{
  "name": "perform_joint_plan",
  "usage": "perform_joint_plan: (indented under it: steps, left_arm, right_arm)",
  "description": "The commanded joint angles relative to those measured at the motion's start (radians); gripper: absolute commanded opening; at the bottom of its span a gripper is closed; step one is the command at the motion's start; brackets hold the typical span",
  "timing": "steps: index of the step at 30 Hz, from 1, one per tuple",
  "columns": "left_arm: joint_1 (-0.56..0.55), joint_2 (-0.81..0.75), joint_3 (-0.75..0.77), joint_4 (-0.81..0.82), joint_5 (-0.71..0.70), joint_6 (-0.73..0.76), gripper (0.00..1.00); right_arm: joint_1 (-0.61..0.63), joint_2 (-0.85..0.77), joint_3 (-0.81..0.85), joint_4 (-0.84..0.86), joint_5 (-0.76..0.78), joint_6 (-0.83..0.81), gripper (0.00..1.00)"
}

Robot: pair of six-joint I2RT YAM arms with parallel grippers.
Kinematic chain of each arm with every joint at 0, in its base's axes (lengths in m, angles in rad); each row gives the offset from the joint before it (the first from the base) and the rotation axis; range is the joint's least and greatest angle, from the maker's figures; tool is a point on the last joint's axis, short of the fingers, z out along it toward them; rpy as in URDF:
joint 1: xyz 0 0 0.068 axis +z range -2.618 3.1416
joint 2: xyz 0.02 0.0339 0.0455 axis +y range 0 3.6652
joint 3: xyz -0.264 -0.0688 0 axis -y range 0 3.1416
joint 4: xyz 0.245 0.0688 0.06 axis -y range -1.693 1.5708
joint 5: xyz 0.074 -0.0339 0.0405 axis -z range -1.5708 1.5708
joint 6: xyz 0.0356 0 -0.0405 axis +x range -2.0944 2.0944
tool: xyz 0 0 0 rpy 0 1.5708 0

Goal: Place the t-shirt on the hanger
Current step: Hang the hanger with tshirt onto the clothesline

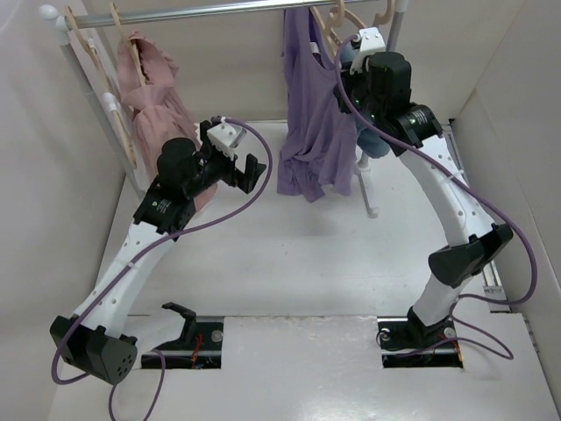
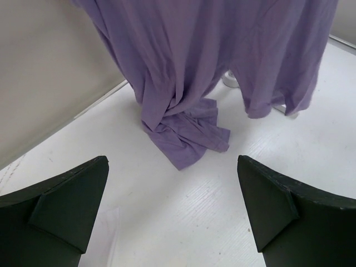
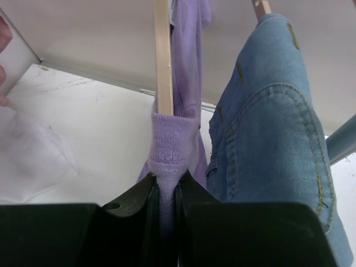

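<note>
Purple ribbed edge of the t-shirt [image 3: 167, 147] is sitting right between the jaws of the right tool [image 3: 167, 192], and that's where the main risk is lying, imo. Just above the pinch, the hanger [image 3: 163, 61] is poking its pale wooden arm down into that ribbed opening. If the tool is tugging down or sideways too hard, the arm could be popping back out of the fabric, or the whole hanger could be tipping and sliding off the rail [image 1: 219, 10]. Letting go too early = same result, since the cloth is looking only partly seated. Just right of the tool, a blue denim garment [image 3: 272, 122] is hanging v. close to the shirt, prob touching, so a sideways move could be snagging it. Farther off, well below the tool, the shirt's bottom end is bunching on the tabletop [image 2: 167, 222]. That slack could be dragging and pulling the fabric off-centre.

Tools: the right one is clamping nearly shut on the purple rib, nothing else in it. Left tool [image 2: 172, 189] is standing fully open, holding and touching nothing. It is hovering over the tabletop w/ the bunched hem ahead of it, well apart. Off to that tool's left, a pink garment [image 1: 153, 88] is hanging at the rail's other end.
</note>
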Motion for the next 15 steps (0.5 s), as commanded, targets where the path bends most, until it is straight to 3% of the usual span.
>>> perform_joint_plan:
  steps: [1, 3, 8, 9, 11, 15]
  left_arm:
    - [0.003, -0.020, -0.004, 0.046, 0.010, -0.004, 1.00]
    - [0.003, -0.020, -0.004, 0.055, 0.010, -0.004, 1.00]
    - [0.003, -0.020, -0.004, 0.055, 0.019, 0.005, 1.00]
    - [0.003, -0.020, -0.004, 0.055, 0.019, 0.005, 1.00]
    - [0.003, -0.020, -0.013, 0.055, 0.019, 0.005, 1.00]
    - [0.003, -0.020, -0.023, 0.034, 0.029, 0.005, 1.00]
  right_arm:
    - [-0.006, -0.054, -0.029, 0.047, -0.010, 0.033, 0.00]
    - [-0.006, -0.063, -0.038, 0.037, -0.030, 0.043, 0.00]
    - [0.005, -0.145, -0.149, 0.037, -0.090, 0.022, 0.61]
    - [0.005, -0.178, -0.164, 0.037, -0.079, 0.004, 0.82]
    - [0.029, -0.215, -0.199, 0.026, -0.033, -0.006, 1.00]
    - [0.051, -0.312, -0.293, -0.029, 0.064, -0.018, 1.00]
